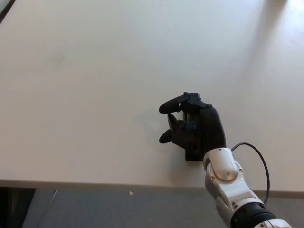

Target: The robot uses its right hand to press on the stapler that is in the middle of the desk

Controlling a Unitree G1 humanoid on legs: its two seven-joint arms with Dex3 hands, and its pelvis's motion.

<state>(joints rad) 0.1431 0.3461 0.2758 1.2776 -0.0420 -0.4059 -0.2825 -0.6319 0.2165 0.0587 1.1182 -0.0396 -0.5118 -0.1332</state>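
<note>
Stapler (192, 154) lies under right hand (197, 129) on desk (85, 95), mostly hidden; fingers (170, 106) curled, grasping nothing.

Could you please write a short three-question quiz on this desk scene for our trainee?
1. True or false: the right hand lies over the stapler, hiding most of it.
2. Which part of the stapler shows? A) the near end, by the desk edge B) the far end C) all of it
3. Fill in: the robot's left hand is ____ in this view.

Key: 1 true; 2 A; 3 not visible.
</note>
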